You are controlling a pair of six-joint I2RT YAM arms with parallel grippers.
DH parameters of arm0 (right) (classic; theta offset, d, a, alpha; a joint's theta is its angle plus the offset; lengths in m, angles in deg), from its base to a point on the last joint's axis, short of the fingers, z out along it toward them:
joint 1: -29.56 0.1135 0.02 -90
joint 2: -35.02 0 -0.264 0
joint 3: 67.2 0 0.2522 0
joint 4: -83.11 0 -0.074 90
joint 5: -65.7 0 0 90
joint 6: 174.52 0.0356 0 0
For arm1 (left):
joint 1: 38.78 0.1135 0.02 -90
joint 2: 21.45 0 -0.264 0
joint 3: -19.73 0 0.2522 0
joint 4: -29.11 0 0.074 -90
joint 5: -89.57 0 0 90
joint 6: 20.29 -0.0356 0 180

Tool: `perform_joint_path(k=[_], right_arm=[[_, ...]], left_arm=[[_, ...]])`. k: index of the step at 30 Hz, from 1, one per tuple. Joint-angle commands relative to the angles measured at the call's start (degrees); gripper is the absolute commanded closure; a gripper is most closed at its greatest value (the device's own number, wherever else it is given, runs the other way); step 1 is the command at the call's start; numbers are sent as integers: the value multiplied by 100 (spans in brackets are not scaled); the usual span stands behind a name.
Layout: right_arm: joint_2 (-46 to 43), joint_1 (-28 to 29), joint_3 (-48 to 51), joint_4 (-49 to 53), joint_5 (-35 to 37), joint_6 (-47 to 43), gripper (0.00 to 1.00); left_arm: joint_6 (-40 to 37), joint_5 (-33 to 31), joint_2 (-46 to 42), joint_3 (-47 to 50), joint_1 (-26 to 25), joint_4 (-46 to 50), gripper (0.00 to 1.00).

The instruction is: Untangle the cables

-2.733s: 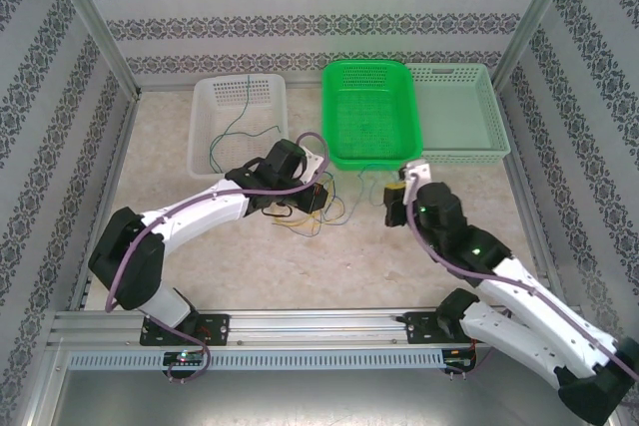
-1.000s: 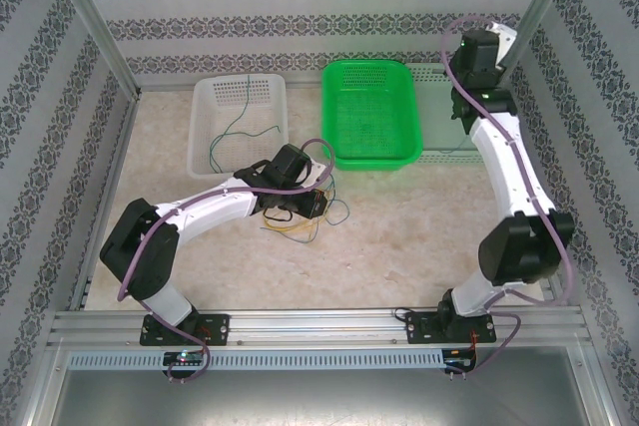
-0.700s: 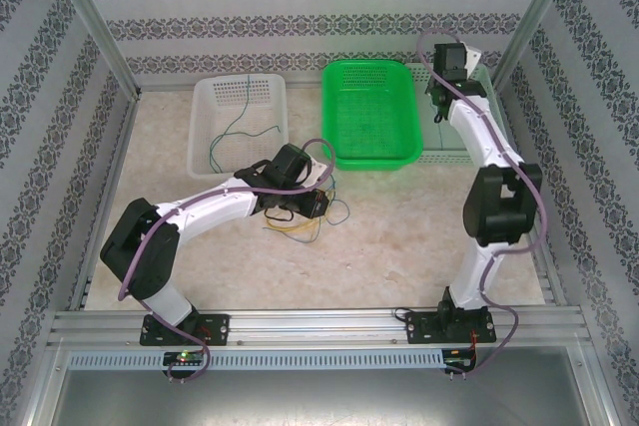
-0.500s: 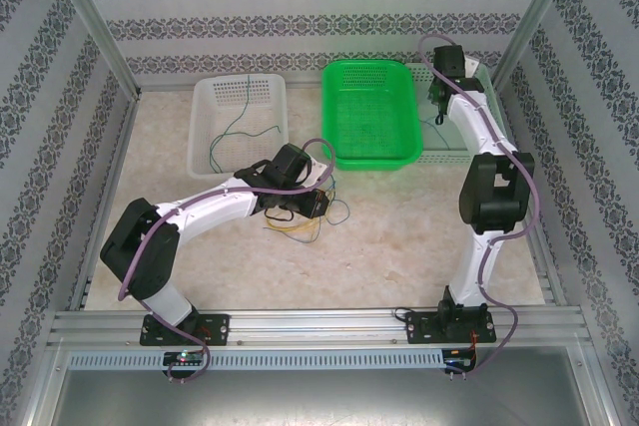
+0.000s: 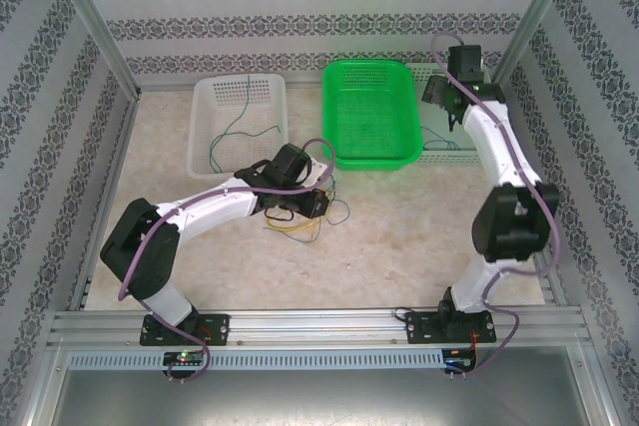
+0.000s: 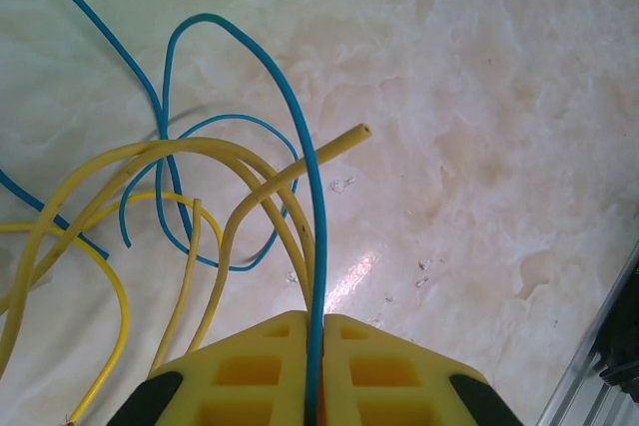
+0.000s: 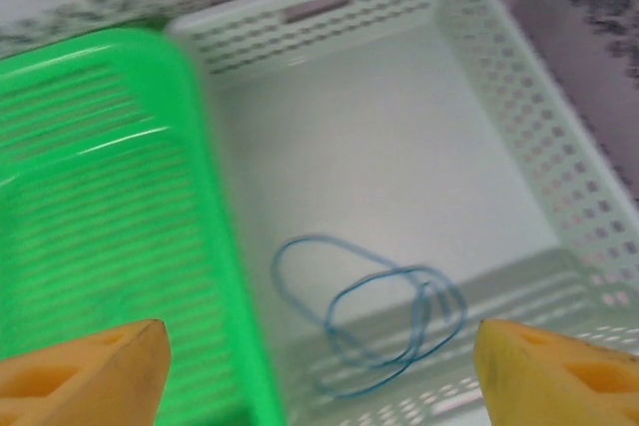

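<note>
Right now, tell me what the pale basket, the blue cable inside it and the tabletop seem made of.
Pale basket: likely moulded plastic, matte, with perforated walls. Blue cable: probably plastic-sheathed wire, thin, lying in loose loops. Tabletop: marble-look, glossy, veined with a glare spot; stone or laminate, can't tell.

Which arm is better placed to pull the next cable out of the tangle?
Likely left. The left arm has its jaws shut on a blue cable right at the tangle; the right arm has its jaws open over the pale basket, far from it.
</note>
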Motion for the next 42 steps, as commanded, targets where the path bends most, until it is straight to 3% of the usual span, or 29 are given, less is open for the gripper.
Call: perform_joint_path(k=[1,5,9,13,16,21,29,34,42], right_arm=[[-763,449,965,-497,-1394,-282,22],[-1504,819,2253,-911,-2001,-92,27],[-2242,1104,3936,-2260,-2703,804,29],[-2454,1576,4620,-2879,-2908,1678,29],[-2439,1993,4865,-3363,-2980,2125,28],[-2474,2451,5147,-3793,-2770,2235,30],[-2656,2609,5771,-4058,-2128,2517,32],[-2447,2700,5724,-4195,-2171,2591,30],[-2351,2691,5699,-4179,-2168,2758,26]], left_arm=[[-74,61,-163,25,42,-341,89],[-90,51,-396,181,36,-420,89],[-76,109,-726,427,41,-669,88],[-119,386,-878,547,42,-802,87],[-146,608,-898,603,39,-827,87],[-62,441,-1166,711,33,-898,87],[81,660,-1585,935,34,-1325,84],[110,825,-1648,995,33,-1359,84],[135,566,-1765,1112,33,-1290,84]])
